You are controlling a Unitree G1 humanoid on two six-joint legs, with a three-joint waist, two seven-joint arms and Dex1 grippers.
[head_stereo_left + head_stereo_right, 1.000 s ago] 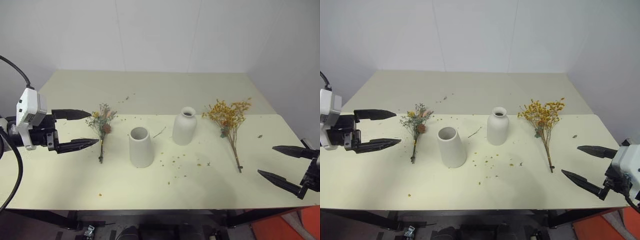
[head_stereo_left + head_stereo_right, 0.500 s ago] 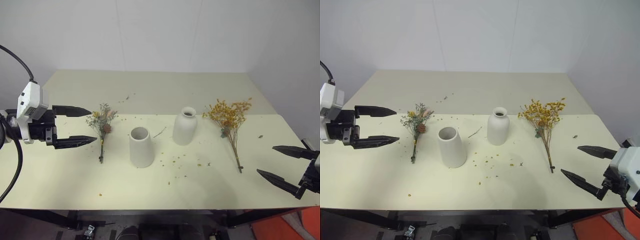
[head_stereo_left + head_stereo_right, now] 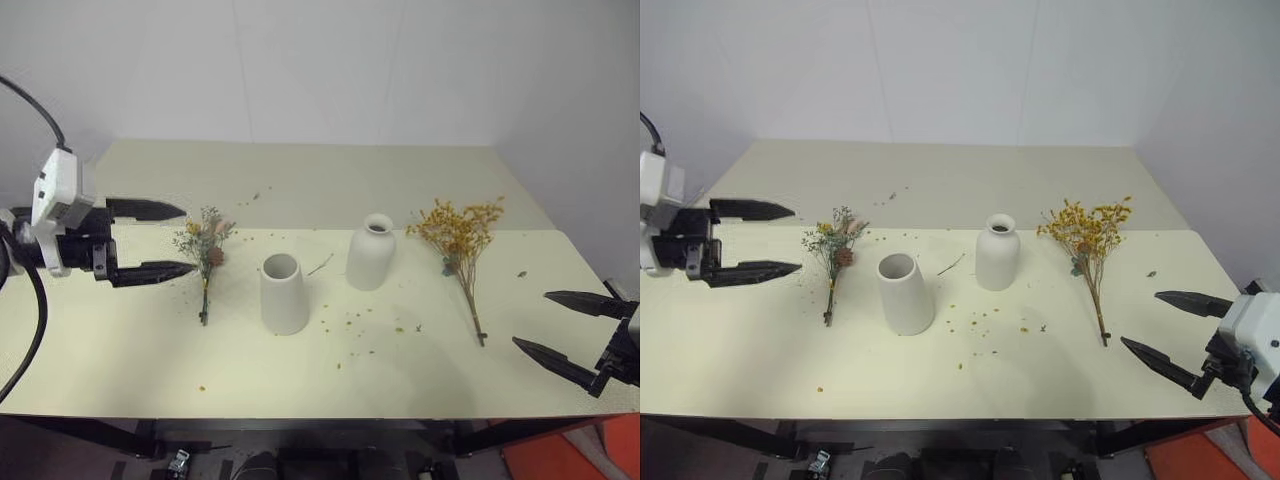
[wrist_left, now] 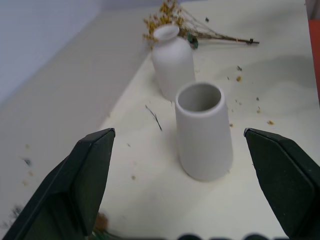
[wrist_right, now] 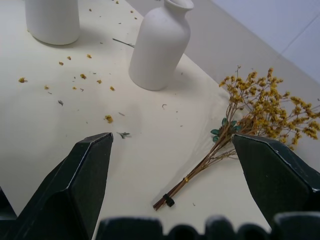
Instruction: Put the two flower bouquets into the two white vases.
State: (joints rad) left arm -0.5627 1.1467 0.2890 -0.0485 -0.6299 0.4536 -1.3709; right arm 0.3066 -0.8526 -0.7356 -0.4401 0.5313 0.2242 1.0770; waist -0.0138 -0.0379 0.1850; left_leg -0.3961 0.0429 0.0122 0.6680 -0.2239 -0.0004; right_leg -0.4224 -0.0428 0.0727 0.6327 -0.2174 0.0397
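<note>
The grey-green bunch [image 3: 204, 243] lay flat on the worktop [image 3: 120, 350], just left of the cone vase [image 3: 283, 293]. The bottle vase [image 3: 370, 251] stood beside that, and the yellow spray [image 3: 459, 238] lay flat to its right. Petal crumbs [image 3: 352, 322] dotted the surface between them. The left claw [image 3: 152, 240] hovered near the small bunch, spread wide and empty; the right claw [image 3: 563, 328] hung wide and empty near the spray's stem ends.
</note>
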